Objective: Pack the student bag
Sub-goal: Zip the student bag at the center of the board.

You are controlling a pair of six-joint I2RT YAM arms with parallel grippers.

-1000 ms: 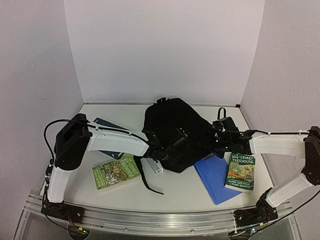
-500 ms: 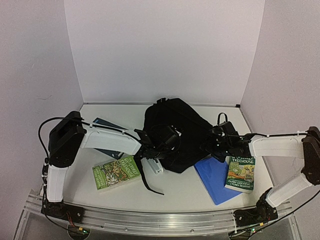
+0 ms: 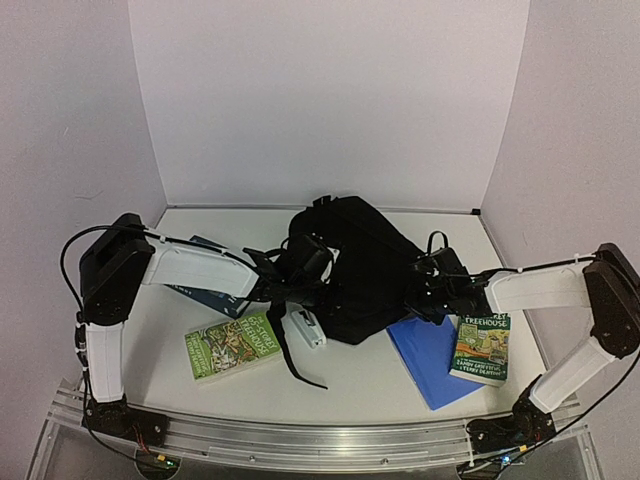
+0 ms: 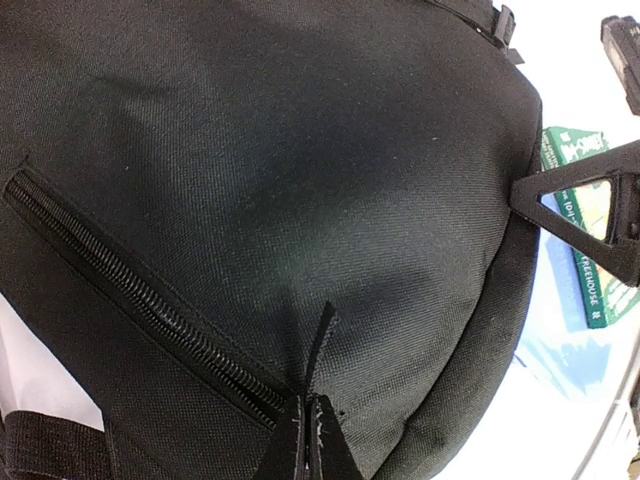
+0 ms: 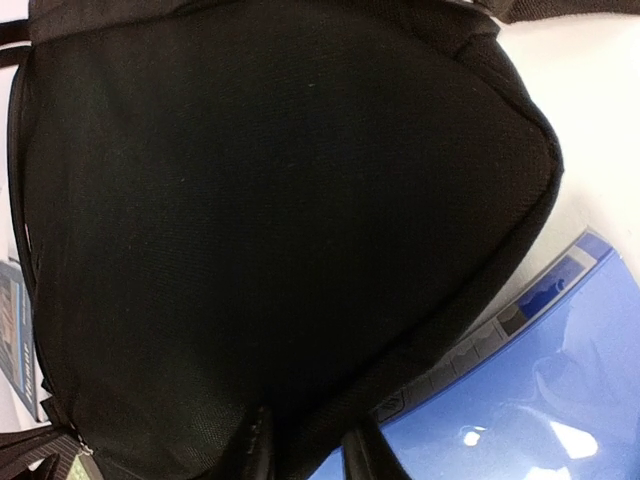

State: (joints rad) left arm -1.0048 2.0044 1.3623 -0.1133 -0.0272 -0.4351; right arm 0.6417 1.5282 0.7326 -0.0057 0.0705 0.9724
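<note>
The student bag [image 3: 352,262], a large black backpack, lies flat at the table's middle. My left gripper [image 3: 316,268] is over its left side. In the left wrist view the left gripper [image 4: 308,432] is shut on a thin black zip pull [image 4: 320,350] at the end of a zip [image 4: 130,285]. My right gripper [image 3: 420,292] is at the bag's right edge. In the right wrist view its fingers [image 5: 256,440] stand on either side of the student bag's [image 5: 280,200] edge fabric, closing on it.
A green book [image 3: 232,345] lies front left, and a dark blue book [image 3: 205,296] sits under the left arm. A blue folder [image 3: 430,355] and a green Treehouse book [image 3: 480,346] lie right of the bag. A white object [image 3: 305,328] and a black strap [image 3: 295,365] are at the bag's front.
My left gripper closed on the zip pull and drew back to the left. My right gripper moved onto the bag's right edge and is closing from wide open.
</note>
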